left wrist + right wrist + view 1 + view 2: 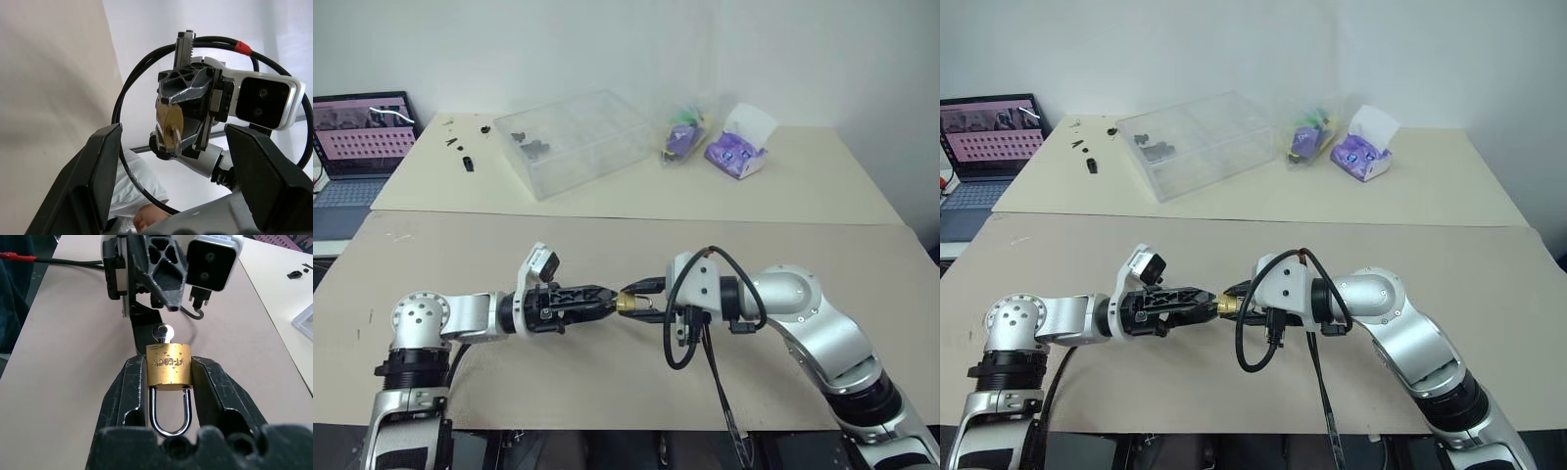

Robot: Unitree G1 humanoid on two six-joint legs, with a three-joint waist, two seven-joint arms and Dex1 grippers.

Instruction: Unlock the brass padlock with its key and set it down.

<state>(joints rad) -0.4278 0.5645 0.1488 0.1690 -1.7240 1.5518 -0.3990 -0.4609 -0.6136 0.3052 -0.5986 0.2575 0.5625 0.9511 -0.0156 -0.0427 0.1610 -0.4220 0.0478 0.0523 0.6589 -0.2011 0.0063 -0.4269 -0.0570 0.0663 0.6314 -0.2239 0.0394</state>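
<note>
While the right gripper (168,382) clamps the brass padlock (168,366) mid-frame, the key (163,333) sits inserted; the left gripper (171,161) gapes, shackle apparently unreleased.

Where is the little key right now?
The key sticks out of the brass padlock, which the right gripper pinches mid-air above the brown table, just in front of the open left gripper.

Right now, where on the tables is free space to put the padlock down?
The brown table is bare on its left and right ends and along its far edge. Its middle is crowded: the left gripper and right gripper meet there around the padlock. The far table holds a clear box, bags and small parts; its right end is free.
</note>
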